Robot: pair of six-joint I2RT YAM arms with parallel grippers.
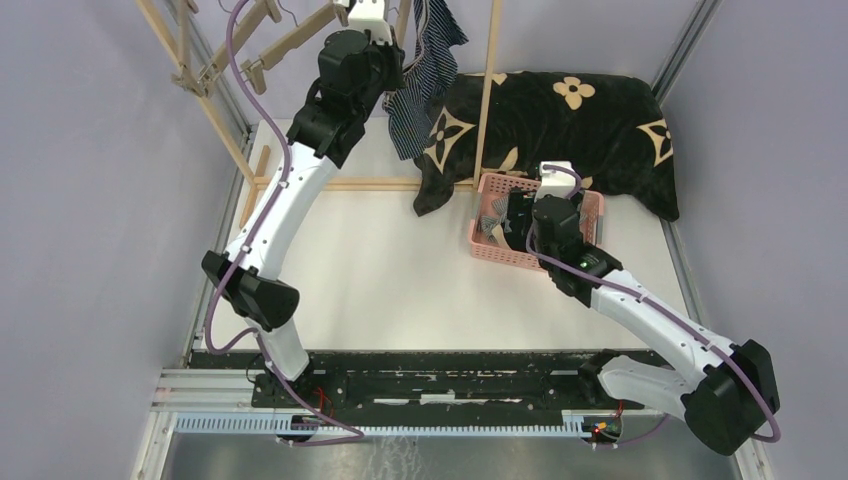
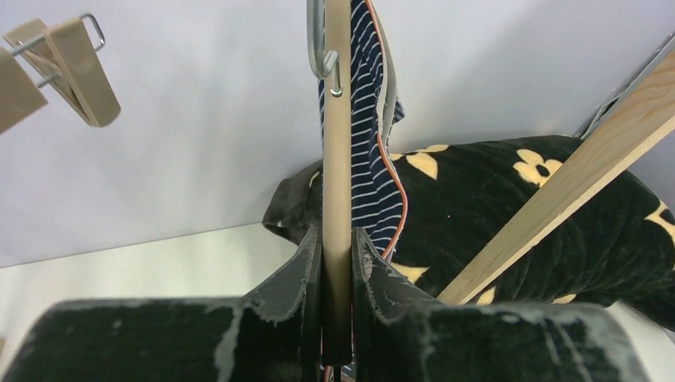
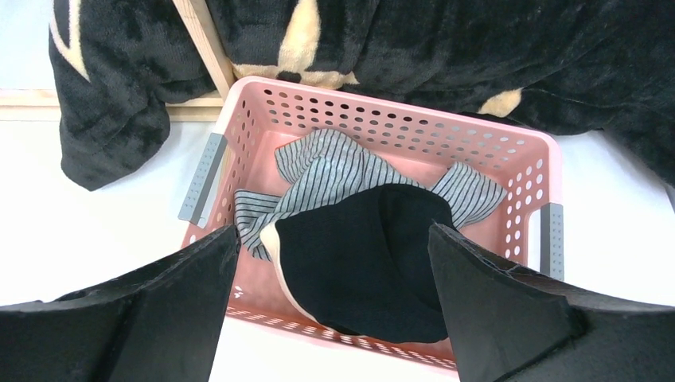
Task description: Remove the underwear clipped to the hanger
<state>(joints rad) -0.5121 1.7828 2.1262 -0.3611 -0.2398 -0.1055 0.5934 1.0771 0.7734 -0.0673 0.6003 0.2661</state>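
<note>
The white bench (image 1: 380,270) carries a wooden drying frame (image 1: 487,90) at its far side, and a black flower-patterned blanket (image 1: 590,130) lies heaped across the frame's bottom rail. A pink basket (image 3: 382,119) sits just in front of the blanket. It holds two of the shorts, the grey-white striped boxers (image 3: 334,167) underneath and the black boxers (image 3: 358,263) on top. The right gripper (image 3: 330,235) hangs over the basket with its fingers spread wide, holding nothing.

The last piece, the navy striped boxers (image 2: 370,159), hangs from a wooden clip (image 2: 337,143) up at the hanger, near the frame's upright post and above the blanket. The left gripper (image 2: 337,243) has its fingers pinching the lower end of that clip.

The pinch sits low on a narrow strip of wood, so the clip could slip out sideways and bite down on the cloth again. If it does open, nothing supports the shorts. They would likely drop onto the blanket or bench, not into the basket. The post close by could also snag the cloth. An empty clip (image 2: 76,68) hangs well apart to the left, out of the way.
</note>
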